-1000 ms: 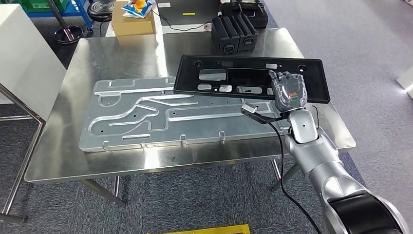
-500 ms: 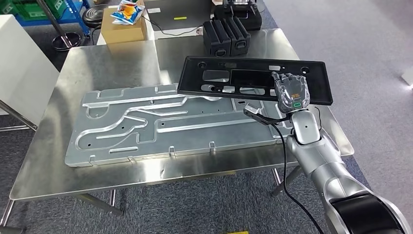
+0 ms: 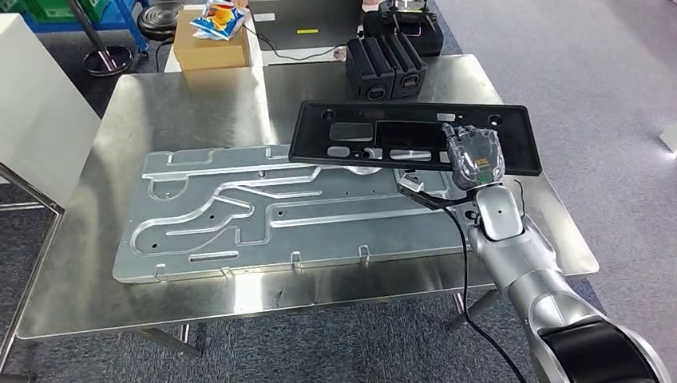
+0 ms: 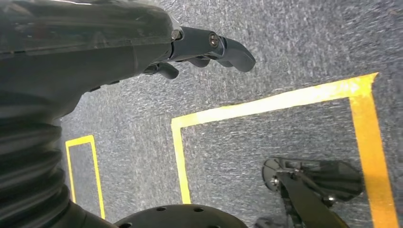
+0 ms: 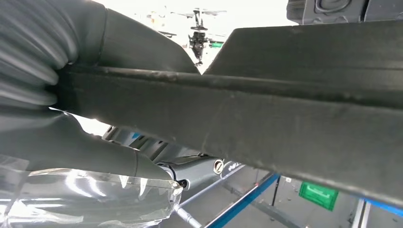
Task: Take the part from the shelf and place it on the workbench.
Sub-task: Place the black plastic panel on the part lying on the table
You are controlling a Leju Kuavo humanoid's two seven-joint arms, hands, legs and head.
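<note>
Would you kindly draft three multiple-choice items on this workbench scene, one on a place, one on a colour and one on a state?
1. Where does the cardboard box stand?
A. beyond the far left corner of the workbench
B. on the embossed metal plate
C. under the right arm

2. What colour is the flat panel with cut-outs?
A. yellow
B. black
C. white

3. What is the right hand doing?
A. hanging by the floor
B. resting open on the plate
C. gripping the panel's near edge

Answers:
1 A: the head view shows the box past the bench's far left corner.
2 B: the panel is black against the silver plate.
3 C: the fingers lie over the panel's near edge, and the right wrist view shows the hand closed round that edge.
</note>
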